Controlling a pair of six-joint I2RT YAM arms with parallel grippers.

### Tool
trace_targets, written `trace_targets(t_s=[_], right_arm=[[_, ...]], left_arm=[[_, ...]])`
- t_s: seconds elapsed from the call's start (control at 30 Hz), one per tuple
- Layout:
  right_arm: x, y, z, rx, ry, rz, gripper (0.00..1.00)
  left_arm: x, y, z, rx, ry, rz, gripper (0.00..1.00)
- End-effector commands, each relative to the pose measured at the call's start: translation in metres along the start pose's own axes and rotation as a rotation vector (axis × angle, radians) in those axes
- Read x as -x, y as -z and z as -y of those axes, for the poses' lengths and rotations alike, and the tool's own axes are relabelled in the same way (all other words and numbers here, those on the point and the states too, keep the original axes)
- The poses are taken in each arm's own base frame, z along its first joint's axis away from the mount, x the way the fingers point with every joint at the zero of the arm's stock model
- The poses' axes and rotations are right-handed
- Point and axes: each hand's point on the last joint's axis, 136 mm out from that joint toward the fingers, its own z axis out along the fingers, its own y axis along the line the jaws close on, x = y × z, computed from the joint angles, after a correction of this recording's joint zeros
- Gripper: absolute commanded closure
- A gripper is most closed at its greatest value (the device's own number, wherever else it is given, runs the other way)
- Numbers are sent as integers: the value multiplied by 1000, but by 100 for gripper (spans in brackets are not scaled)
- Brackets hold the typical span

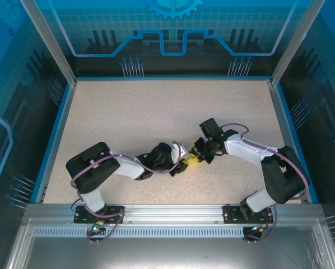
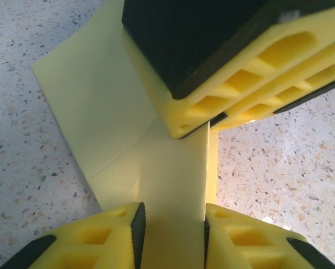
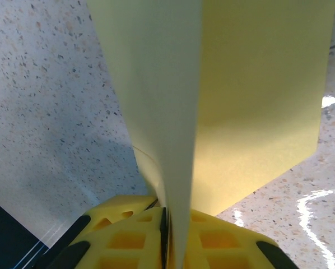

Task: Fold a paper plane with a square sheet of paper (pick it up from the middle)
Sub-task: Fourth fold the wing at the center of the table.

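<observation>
Where the two arms meet, toward the near middle of the speckled table (image 1: 156, 112), the sheet of paper (image 2: 100, 95) sits between them, already creased. Seen from the left wrist, a narrow folded strip runs lengthwise from the left gripper (image 2: 172, 227) straight up to the right gripper (image 2: 204, 126), so its long axis lies along the line joining the two tools. A wider flap spreads off to the upper left over the table. The left jaws stand a narrow way apart with the strip's face showing in the gap; I cannot tell whether the pads touch its edges. The right jaws stand slightly apart around the strip's far end. From the right wrist the fold stands on edge, its ridge pointing away from the fingers, one flap leaning to each side.
</observation>
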Motion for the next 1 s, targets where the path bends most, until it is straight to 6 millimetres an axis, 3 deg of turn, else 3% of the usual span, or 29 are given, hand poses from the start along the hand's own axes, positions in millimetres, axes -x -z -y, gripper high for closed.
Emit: trace_targets(t_s=[0.0,0.13,0.37,0.43,0.47,0.53,0.67,0.8,0.97], right_arm=[[0,2,0,-21,-8,-13,82],[0,2,3,-28,-3,-19,80],[2,3,6,-37,2,-17,80],[5,5,4,-26,22,-16,72],[9,12,-11,14,54,-4,65],[14,20,-19,41,98,11,51],[18,37,-26,67,188,46,31],[22,46,-23,112,262,94,28],[19,50,1,139,361,161,28]], left_arm=[[12,-2,7,-27,-26,25,74],[9,-3,7,-29,-19,16,82],[6,-3,10,-50,-6,1,85],[5,-4,11,-59,0,-7,87],[4,-4,12,-64,5,-12,88],[3,-5,14,-79,25,-22,88],[4,-5,18,-100,98,-39,88],[2,-6,21,-114,187,-80,88],[-1,-7,28,-144,293,-127,88]])
